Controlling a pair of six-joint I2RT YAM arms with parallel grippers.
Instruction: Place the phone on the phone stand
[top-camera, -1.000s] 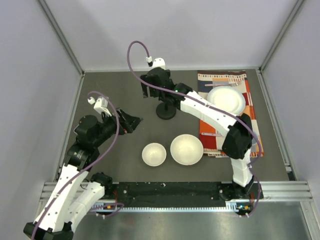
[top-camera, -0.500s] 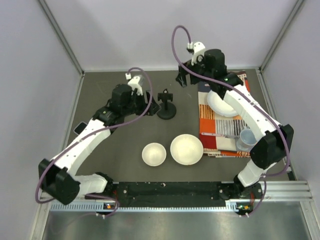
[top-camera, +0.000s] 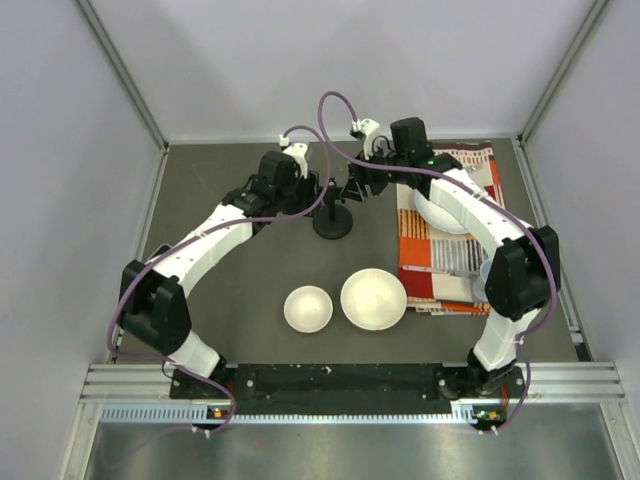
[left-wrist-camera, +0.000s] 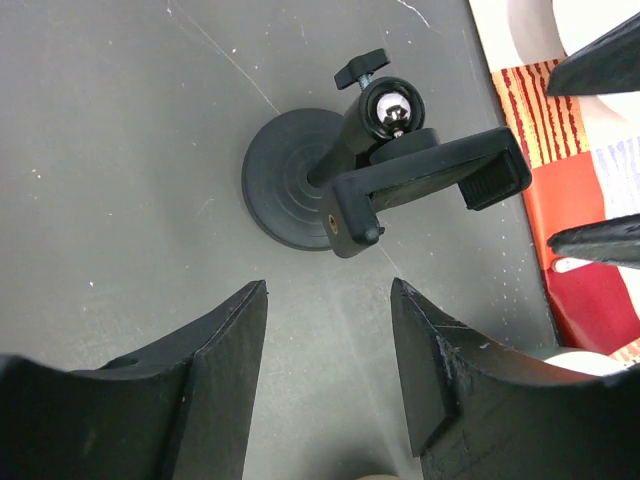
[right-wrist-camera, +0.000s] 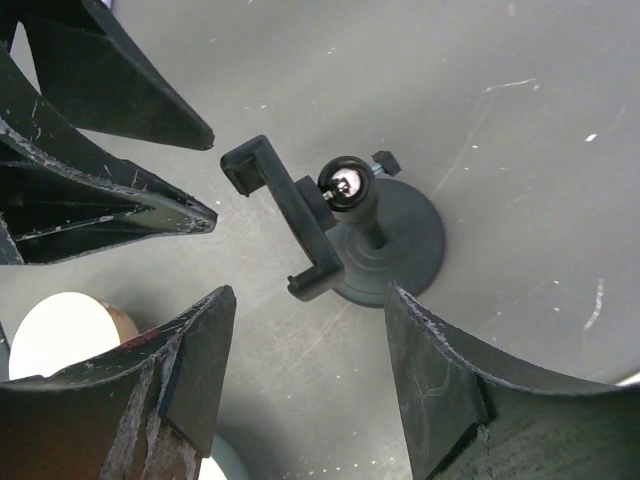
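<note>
two robot arms flank the phone stand (top-camera: 332, 215), whose clamp cradle is empty. the left gripper (left-wrist-camera: 328, 292) and right gripper (right-wrist-camera: 310, 296) both hang beside it with jaws apart, holding nothing (the phone lies at the table's left edge, partly hidden by the left arm). crowded this close, either gripper could clip the other or tip the stand.

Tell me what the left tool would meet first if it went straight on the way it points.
Likely the phone stand: its empty clamp lies ahead of the open left tool, though depth is unclear.
</note>
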